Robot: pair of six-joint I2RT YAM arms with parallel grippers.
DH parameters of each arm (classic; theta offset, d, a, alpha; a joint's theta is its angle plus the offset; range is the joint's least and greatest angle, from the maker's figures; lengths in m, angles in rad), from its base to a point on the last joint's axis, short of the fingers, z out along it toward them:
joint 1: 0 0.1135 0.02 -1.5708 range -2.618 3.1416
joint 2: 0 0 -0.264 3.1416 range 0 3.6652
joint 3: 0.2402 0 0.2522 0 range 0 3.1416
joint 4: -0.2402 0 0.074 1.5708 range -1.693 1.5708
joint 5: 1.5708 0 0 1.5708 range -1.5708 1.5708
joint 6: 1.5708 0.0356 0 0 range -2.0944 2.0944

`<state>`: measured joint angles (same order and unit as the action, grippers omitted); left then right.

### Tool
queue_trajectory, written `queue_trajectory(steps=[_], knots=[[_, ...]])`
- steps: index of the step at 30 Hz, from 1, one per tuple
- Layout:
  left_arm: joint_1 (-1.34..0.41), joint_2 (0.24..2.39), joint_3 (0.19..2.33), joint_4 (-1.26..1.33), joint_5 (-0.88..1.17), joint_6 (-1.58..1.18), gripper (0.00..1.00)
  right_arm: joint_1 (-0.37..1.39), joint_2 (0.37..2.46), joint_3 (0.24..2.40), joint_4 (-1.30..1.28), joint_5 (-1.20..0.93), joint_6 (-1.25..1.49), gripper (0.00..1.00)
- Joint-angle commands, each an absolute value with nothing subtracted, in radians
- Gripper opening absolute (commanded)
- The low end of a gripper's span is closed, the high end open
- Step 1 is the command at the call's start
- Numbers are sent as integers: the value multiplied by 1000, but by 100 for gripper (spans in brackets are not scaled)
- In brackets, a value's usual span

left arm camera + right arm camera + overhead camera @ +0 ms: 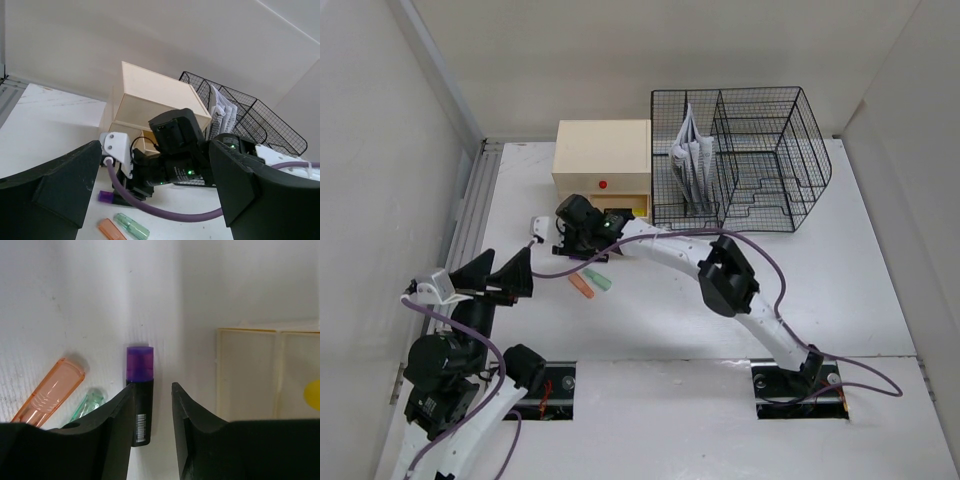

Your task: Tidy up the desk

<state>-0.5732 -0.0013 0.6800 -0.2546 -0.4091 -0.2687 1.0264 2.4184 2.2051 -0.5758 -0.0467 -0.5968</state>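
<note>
The right pincer [150, 386] straddled a purple-capped marker [140, 365] lying on the counter [650, 320], jaws parted (not clamped on it); the left pincer [155, 144] hung wide open, empty.

Bright, even light — soft shadows (sharp)

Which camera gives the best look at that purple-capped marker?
The right wrist view: the purple-capped marker lies in plain sight between the right gripper's fingers. The left wrist view shows only its cap; from above, the gripper hides it.
</note>
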Motion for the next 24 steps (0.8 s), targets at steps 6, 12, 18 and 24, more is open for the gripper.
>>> queue_trajectory(steps=[6, 12, 18, 24], knots=[[-548, -184, 669, -181, -347, -235, 87, 1035, 2459, 2238, -623, -71, -578, 42], [-548, -184, 669, -181, -347, -235, 87, 1035, 2479, 2238, -632, -94, -578, 45], [-548, -184, 669, -181, -347, -235, 87, 1035, 2511, 2260, -633, -94, -569, 53], [-548, -184, 669, -181, -347, -235, 87, 1035, 2539, 2292, -663, -94, -569, 61]])
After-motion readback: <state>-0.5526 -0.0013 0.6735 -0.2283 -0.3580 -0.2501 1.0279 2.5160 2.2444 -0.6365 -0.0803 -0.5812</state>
